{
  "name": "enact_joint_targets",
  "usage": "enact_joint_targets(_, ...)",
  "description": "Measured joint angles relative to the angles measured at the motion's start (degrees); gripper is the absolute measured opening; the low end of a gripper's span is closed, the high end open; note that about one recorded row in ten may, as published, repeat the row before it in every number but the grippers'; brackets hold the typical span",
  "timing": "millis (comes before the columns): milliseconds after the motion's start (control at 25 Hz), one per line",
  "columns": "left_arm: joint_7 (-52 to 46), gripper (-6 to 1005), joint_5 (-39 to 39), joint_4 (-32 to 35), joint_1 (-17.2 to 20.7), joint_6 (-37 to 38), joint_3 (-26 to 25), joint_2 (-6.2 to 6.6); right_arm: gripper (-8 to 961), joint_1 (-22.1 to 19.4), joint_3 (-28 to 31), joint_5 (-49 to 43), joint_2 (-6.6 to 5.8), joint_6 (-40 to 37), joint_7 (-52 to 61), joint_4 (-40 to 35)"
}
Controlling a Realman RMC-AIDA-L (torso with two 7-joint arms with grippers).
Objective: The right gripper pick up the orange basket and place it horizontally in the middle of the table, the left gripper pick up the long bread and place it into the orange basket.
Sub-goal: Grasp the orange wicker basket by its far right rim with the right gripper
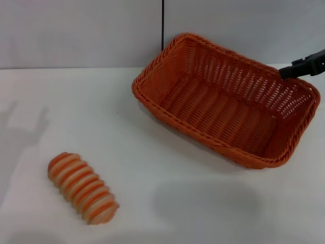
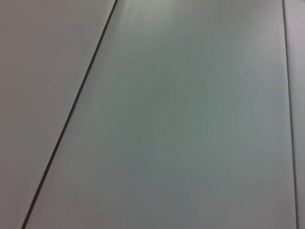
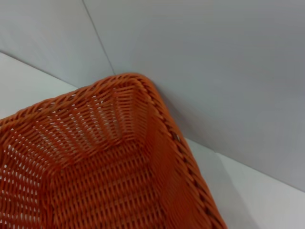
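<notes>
The orange basket (image 1: 221, 148) sits at the right rear of the white table (image 1: 86, 107), turned diagonally, with a shadow on the tabletop in front of it. My right gripper (image 1: 287, 72), a slim black fingertip coming in from the right edge, is at the basket's far right rim. The right wrist view looks into the basket (image 3: 105, 162) at one inner corner. The long bread (image 1: 83, 188), striped orange and cream, lies on the table at the front left, far from the basket. My left gripper is out of view; its wrist camera sees only wall.
A grey panelled wall (image 1: 81, 30) with a dark vertical seam (image 1: 163, 23) stands behind the table. A faint two-pronged shadow (image 1: 23, 124) falls on the tabletop at the left.
</notes>
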Motion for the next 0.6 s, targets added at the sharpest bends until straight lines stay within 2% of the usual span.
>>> enact_joint_targets(360, 0.0, 830, 0.0, 0.0, 0.0, 0.2, 0.0, 0.00, 491, -0.3, -0.1, -2.0, 1.58, -1.7, -1.1, -0.3)
enact_joint_targets(600, -0.1, 830, 0.0, 0.0, -0.2, 0.2, 0.0, 0.00, 490, -0.7, -0.1, -2.0, 1.85, -2.4, -1.4, -1.0)
